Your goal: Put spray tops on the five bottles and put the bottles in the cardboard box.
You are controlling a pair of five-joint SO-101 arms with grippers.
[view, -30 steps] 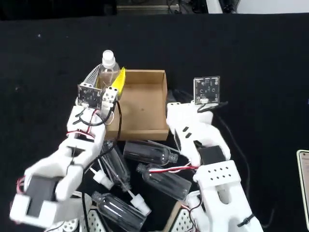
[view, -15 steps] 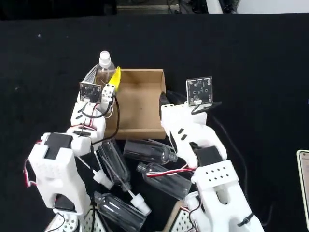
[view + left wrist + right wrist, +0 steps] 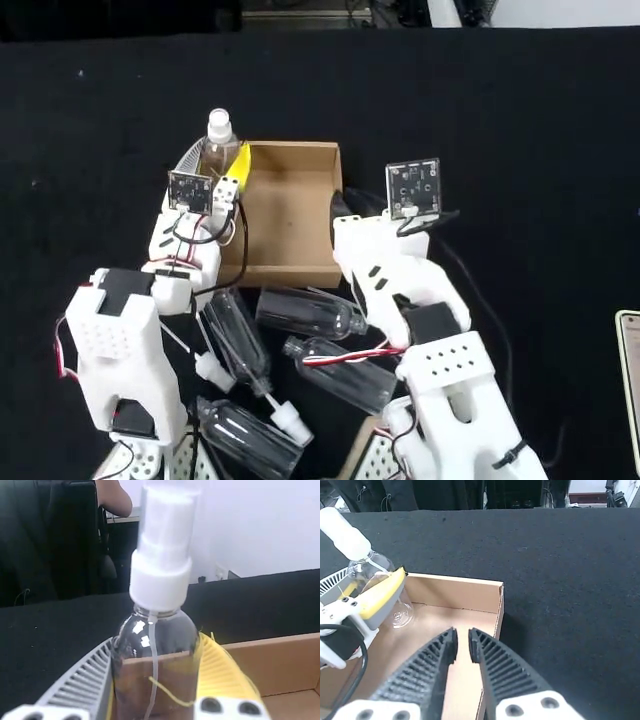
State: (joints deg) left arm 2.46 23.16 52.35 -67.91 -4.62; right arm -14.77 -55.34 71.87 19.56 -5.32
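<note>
left gripper [image 3: 215,158] grips capped bottle [image 3: 155,635] at cardboard box's [image 3: 290,215] far left corner; right gripper [image 3: 461,634] narrow, empty, over the box

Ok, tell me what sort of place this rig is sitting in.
Probably an indoor robotics lab or workroom. A left arm and a right arm share a table draped in black cloth, and a plain white wall with sockets stands behind.

There are five clear plastic bottles [image 3: 310,312], three white spray tops [image 3: 219,124] that can be seen, one brown cardboard box [image 3: 290,215], and two white robot arms, a left arm [image 3: 120,350] and a right arm [image 3: 400,280].
</note>
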